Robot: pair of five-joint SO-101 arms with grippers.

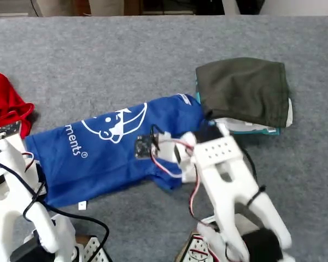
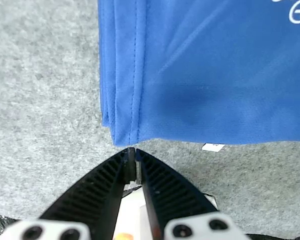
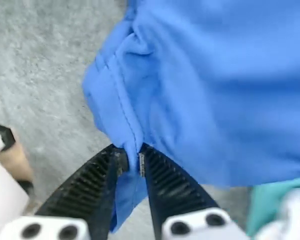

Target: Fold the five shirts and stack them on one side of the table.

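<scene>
High view is showing the blue shirt [image 1: 115, 155] lying lengthwise between the arms. Right gripper [image 3: 132, 156] is pinching one end's edge; left gripper [image 2: 132, 155] is sitting closed against the opposite corner

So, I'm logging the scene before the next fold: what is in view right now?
table: one, grey cover, under everything
blue shirt: one, blue with white print, spread across the middle
red shirt: one, red, bunched at the left edge in the high view
dark green shirt: one, olive green, folded, on top of the stack at the right
teal shirt: one, teal, edge showing under the green one
white cloth: count unclear, white, edges showing in the same stack
left tool: one, black, shut at a corner of the blue shirt
right tool: one, black, shut on a fold of the blue shirt
</scene>
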